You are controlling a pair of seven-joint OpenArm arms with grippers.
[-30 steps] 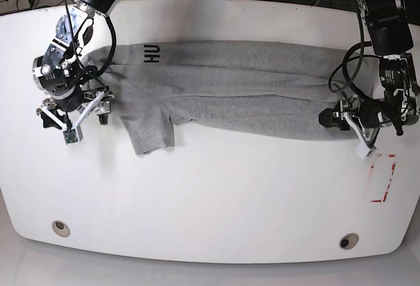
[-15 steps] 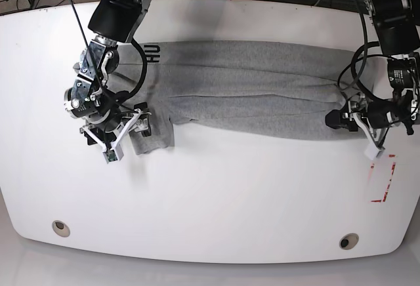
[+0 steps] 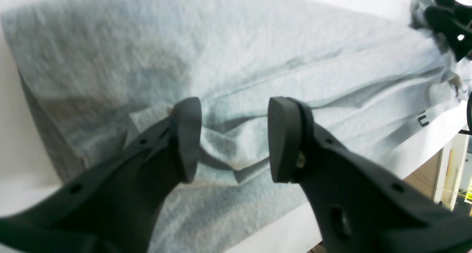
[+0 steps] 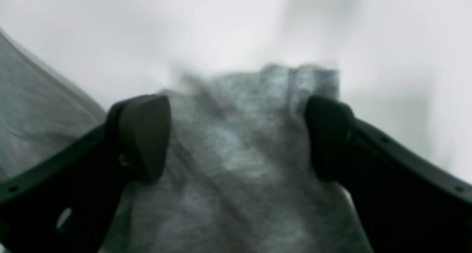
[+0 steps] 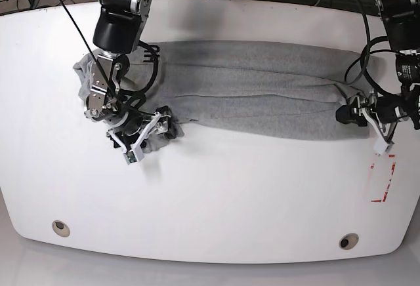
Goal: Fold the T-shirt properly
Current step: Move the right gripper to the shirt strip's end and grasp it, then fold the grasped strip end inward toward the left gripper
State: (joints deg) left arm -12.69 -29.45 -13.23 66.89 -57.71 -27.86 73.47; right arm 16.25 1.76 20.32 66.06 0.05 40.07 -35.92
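Observation:
The heather-grey T-shirt [image 5: 256, 96] lies as a long folded band across the white table [image 5: 216, 201], with black lettering [image 5: 152, 53] near its left end. My right gripper [image 5: 157, 135] hangs over the short sleeve [image 4: 239, 142] at the band's lower left. It is open, with its fingers [image 4: 143, 135] wide apart on either side of the sleeve cloth. My left gripper [image 5: 348, 117] is at the hem end on the right. It is open, and its pads [image 3: 188, 135] straddle a wrinkle in the T-shirt [image 3: 236, 61].
A red rectangle mark [image 5: 382, 178] is on the table just below the left gripper. Two round holes [image 5: 60, 227] [image 5: 348, 241] sit near the front edge. Cables hang behind the table's back edge. The right arm [image 5: 118, 23] crosses the T-shirt's left end.
My right gripper has swung from off the shirt's left edge rightward and down, onto the sleeve. My left gripper has drifted slightly right along the hem end. Both have stayed open.

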